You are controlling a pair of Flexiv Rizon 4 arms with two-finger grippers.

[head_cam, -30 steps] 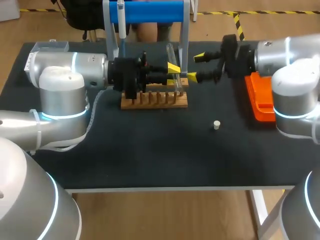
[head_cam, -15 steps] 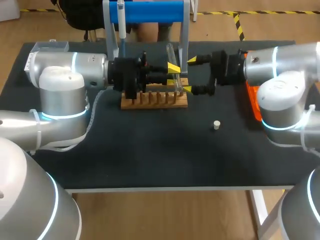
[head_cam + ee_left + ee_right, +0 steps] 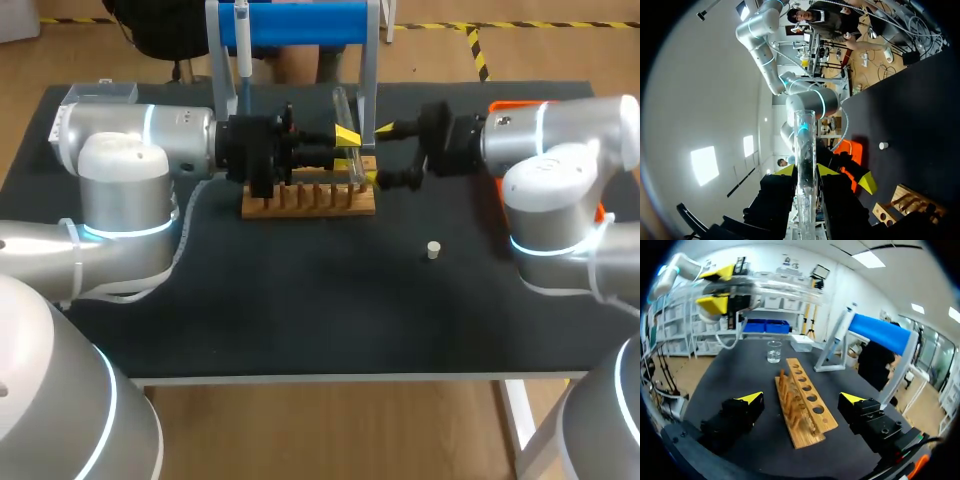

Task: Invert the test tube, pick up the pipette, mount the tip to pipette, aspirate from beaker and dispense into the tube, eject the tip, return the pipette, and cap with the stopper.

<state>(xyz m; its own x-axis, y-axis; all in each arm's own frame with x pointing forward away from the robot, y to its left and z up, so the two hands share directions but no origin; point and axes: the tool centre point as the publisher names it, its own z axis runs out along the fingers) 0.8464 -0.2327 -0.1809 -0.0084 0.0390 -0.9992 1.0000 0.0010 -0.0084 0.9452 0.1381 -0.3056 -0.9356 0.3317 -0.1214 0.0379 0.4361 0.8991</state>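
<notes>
From above, the left gripper (image 3: pixel 348 150) is clamped on the test tube (image 3: pixel 342 105), holding it over the wooden rack (image 3: pixel 308 200), just in front of the blue pipette stand (image 3: pixel 300 22). The right gripper (image 3: pixel 378 152) faces it close by — fingers spread wide, gripping nothing. The stopper (image 3: pixel 433 250) lies alone on the mat, nearer the front edge. In the left wrist view the tube sits pinched between both yellow tips, with the orange tray (image 3: pixel 852 150) beyond. In the right wrist view the spread fingers straddle the rack — the beaker (image 3: pixel 773 351) stands past its far end.
</notes>
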